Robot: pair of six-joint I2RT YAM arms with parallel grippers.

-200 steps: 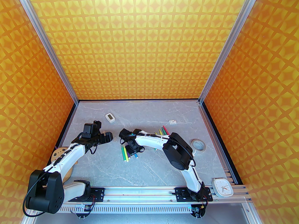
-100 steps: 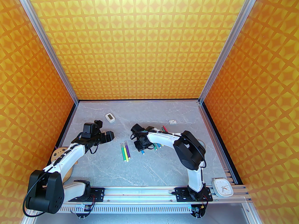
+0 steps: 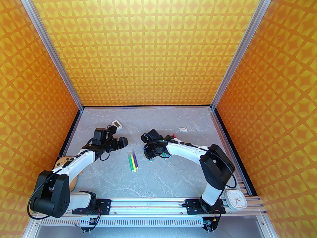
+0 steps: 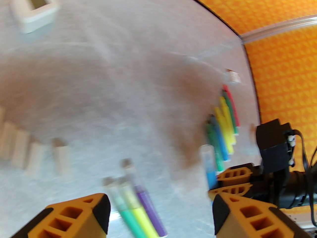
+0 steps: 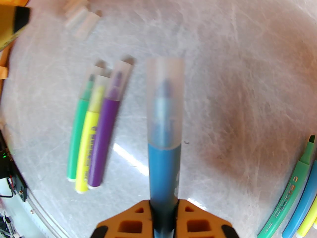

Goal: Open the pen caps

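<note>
Your right gripper grips a blue pen, cap on; your left gripper stands open, holding nothing

Likely lab: aluminium frame, patterned walls.

Grey marble table — bearing three capped pens, a white device, a small card.
</note>
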